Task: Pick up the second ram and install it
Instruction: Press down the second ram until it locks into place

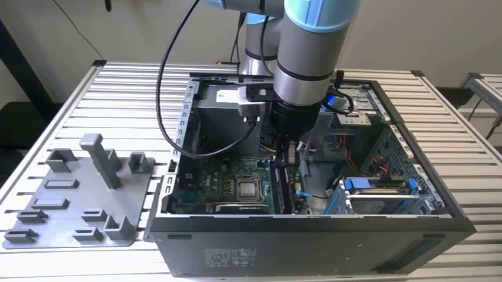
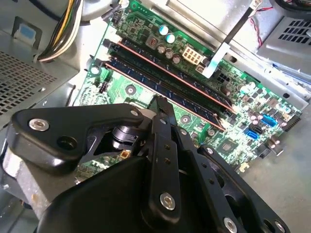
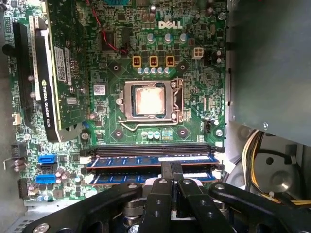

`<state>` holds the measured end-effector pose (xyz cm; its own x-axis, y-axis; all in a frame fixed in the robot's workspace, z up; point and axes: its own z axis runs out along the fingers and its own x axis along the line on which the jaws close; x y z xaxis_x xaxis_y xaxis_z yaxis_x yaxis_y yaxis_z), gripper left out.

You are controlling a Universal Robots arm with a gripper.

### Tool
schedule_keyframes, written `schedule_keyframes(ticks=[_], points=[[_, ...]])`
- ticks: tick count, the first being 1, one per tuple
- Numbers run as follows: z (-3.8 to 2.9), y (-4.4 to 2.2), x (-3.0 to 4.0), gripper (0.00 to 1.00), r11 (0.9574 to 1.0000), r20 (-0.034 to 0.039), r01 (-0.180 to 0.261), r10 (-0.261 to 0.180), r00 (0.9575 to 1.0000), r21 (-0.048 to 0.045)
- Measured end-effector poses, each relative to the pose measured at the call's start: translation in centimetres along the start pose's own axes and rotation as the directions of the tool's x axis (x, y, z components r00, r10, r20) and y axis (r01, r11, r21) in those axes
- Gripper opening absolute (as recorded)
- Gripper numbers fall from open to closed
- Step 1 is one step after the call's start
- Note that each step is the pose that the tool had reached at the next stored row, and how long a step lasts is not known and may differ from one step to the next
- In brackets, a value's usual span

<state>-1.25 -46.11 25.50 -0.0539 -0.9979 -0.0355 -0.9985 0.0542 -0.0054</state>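
Inside the open computer case [image 1: 314, 226], my gripper [image 1: 287, 161] reaches down over the green motherboard [image 3: 194, 87]. Two dark ram sticks sit side by side in the long sockets. The second ram [image 3: 116, 177] [image 2: 141, 79] is the stick closer to my fingers; it lies along its socket with a copper-coloured edge showing. Both wrist views show my gripper [image 3: 171, 167] [image 2: 162, 103] shut, its tips pressed together at the middle of that stick with nothing between them. Whether the tips touch the stick I cannot tell. The other stick [image 3: 146, 159] carries a pale label.
A processor socket [image 3: 148, 99] and a graphics card [image 3: 63, 68] stand beyond the sockets. Yellow cables [image 3: 252, 150] and a metal wall crowd one end. A blue-edged drive cage [image 1: 377, 188] fills the exterior view's right. A grey tray [image 1: 79, 200] with blocks lies outside the case at the left.
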Motion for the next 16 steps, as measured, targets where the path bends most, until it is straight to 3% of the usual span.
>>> schedule_keyframes(ticks=[4, 16], points=[[0.03, -0.04, 0.51, 0.11, 1.0, -0.0001, 0.0, 0.0, 1.0, -0.001], [0.39, -0.07, 0.94, 0.11, 1.0, -0.0002, 0.0, 0.0, 1.0, -0.001]])
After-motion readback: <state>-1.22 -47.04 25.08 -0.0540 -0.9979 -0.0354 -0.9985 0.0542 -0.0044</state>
